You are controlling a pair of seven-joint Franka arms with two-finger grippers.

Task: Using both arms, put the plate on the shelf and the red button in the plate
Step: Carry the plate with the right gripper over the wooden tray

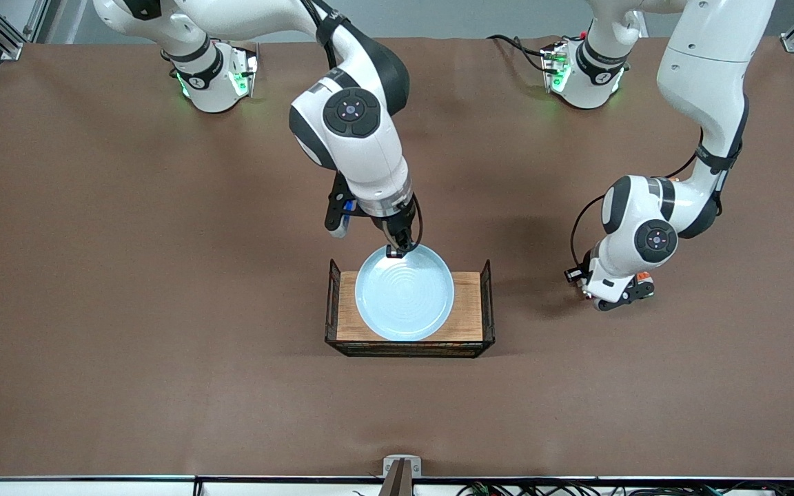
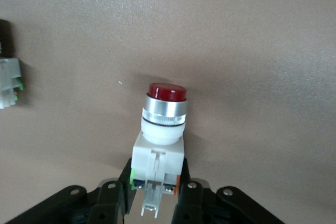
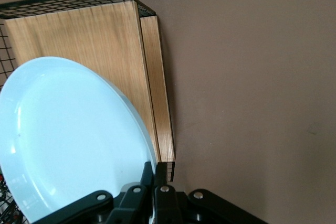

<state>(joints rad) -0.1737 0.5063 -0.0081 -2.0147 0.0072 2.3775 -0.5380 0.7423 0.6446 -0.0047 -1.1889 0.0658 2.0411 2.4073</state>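
Right gripper (image 1: 400,249) clamped on the rim of the plate (image 1: 404,293), fingers pinched together over the rim's edge on the side toward the robots' bases, as the right wrist view shows with the pale blue rim running straight into the closed fingers (image 3: 157,192). Directly under the grip, the plate tilted, with a strip of shadow showing under its gripped edge; whether the other edge touches the board not clear. Under the plate, a wooden tray (image 1: 466,303), with black wire ends (image 1: 486,303) standing up at the two short sides and a low black mesh edge along the side nearest the front camera. Around the tray, bare brown table (image 1: 163,310).

Left gripper (image 1: 628,289) low over the table toward the left arm's end, well apart from the tray, closed on the red button (image 2: 160,140). Fingers (image 2: 113,203) pressing the white block at its base from both sides, the dark red cap and silver ring pointing away from the gripper. In the front view only an orange bit of the part visible at the gripper. Near the gripper, at the margin of the left wrist view, another white part (image 2: 9,82) with green trim lying on the table, cut off by the frame
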